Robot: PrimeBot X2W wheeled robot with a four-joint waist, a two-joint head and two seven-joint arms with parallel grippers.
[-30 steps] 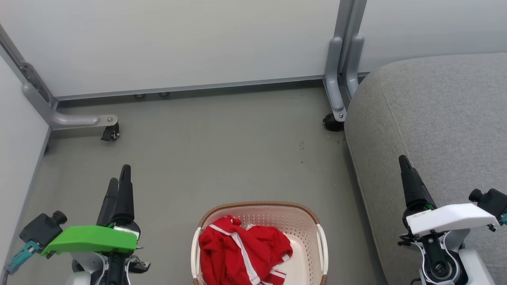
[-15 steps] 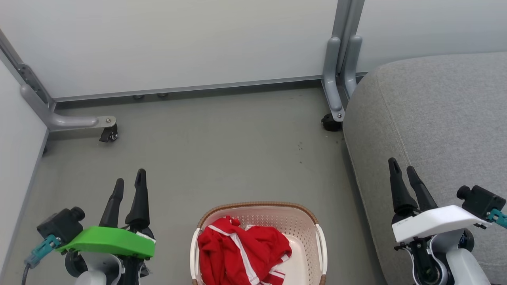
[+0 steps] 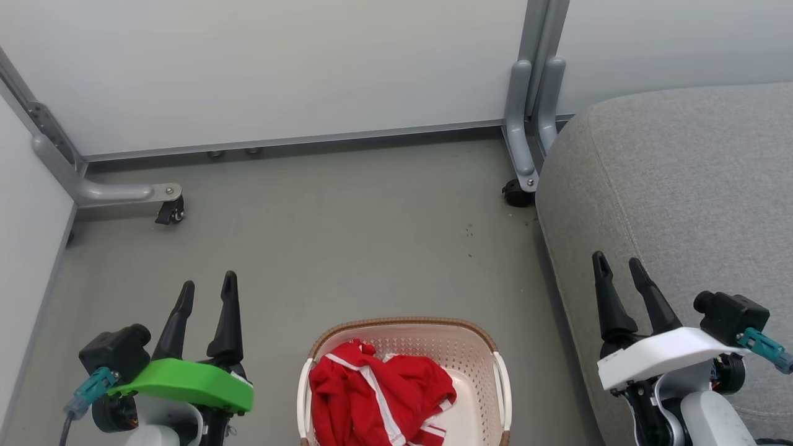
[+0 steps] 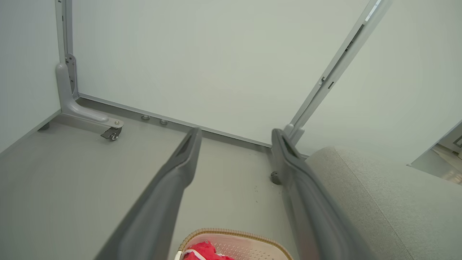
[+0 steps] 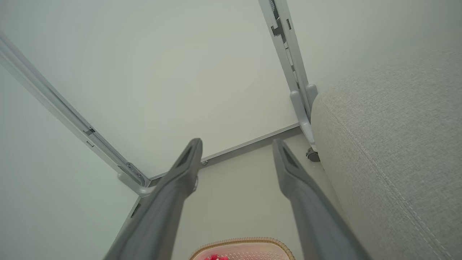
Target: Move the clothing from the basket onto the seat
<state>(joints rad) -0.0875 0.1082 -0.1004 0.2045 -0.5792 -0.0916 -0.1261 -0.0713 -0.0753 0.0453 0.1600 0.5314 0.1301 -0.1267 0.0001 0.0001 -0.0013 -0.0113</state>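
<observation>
Walls: pale partition panels (image 3: 279, 68) across top; side panel (image 3: 25, 260) at left edge.
Frame: grey metal post (image 3: 534, 74) upper right; strut (image 3: 43, 133) upper left.
Feet: black caster (image 3: 171, 214) mid-left; 2nd caster (image 3: 514, 193) right of centre.
Floor: dull grey-green floor (image 3: 347, 248), dark specks (image 3: 471, 232) mid-right.
Light: even, soft.

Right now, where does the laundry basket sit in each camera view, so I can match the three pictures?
Head view: basket at bottom centre, red clothing inside.
Left wrist view: basket at bottom edge, between the left claw fingers.
Right wrist view: basket at bottom edge, between the right claw fingers.
Shared landmark: the dark caster at the grey seat corner, up and right of the basket in all three.
</observation>
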